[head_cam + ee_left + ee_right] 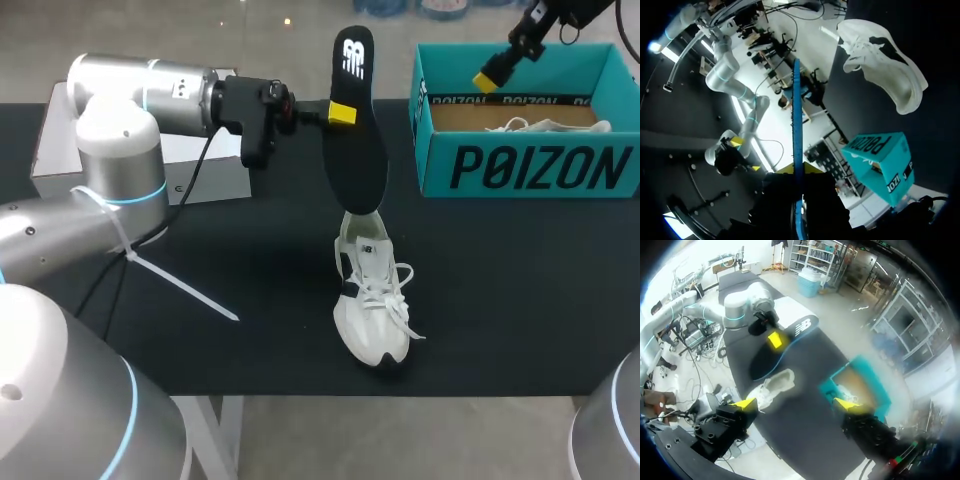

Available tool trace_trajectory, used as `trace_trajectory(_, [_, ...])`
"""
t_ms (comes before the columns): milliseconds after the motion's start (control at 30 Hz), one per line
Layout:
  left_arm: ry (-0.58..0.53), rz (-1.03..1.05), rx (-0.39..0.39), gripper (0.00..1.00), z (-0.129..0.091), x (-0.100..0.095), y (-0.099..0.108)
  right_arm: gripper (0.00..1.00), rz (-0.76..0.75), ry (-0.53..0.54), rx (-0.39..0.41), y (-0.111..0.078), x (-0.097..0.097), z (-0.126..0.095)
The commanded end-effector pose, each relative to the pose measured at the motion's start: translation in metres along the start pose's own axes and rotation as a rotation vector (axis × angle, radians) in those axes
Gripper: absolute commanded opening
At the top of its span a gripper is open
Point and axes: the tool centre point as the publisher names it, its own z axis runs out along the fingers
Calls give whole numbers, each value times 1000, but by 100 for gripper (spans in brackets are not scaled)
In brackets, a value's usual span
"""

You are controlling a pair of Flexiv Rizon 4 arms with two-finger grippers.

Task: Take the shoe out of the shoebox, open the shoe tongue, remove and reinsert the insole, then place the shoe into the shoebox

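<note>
One black insole (360,150) stands over the white sneaker (372,310), grasped by the left hand (345,113). The right hand (796,404), well apart, is released.

Left arm (120,150): silver-grey rounded links, light-blue rings at the joints. Black cable (200,165) runs along it, white zip tie (185,290) sticking out. Left pincer (343,113): black body, yellow tips. Right pincer (796,405): black finger blocks with visible screw heads, yellow tips.
</note>
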Motion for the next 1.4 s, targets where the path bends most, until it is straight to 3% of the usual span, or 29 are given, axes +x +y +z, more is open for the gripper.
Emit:
trace_trajectory(33, [-1, 2, 1, 0, 0, 1, 0, 100, 104, 143, -123, -11, -16, 15])
trace_trajectory(233, [-1, 2, 1, 0, 0, 1, 0, 100, 218, 283, -288, -24, -12, 28])
trace_trajectory(467, [-1, 2, 1, 0, 0, 1, 0, 100, 283, 388, -425, -29, 2, 42])
trace_trajectory(833, [-1, 2, 1, 0, 0, 1, 0, 100, 292, 470, -460, -19, 6, 70])
trace_trajectory(1400, [-1, 2, 1, 0, 0, 1, 0, 100, 214, 581, -440, 28, 17, 115])
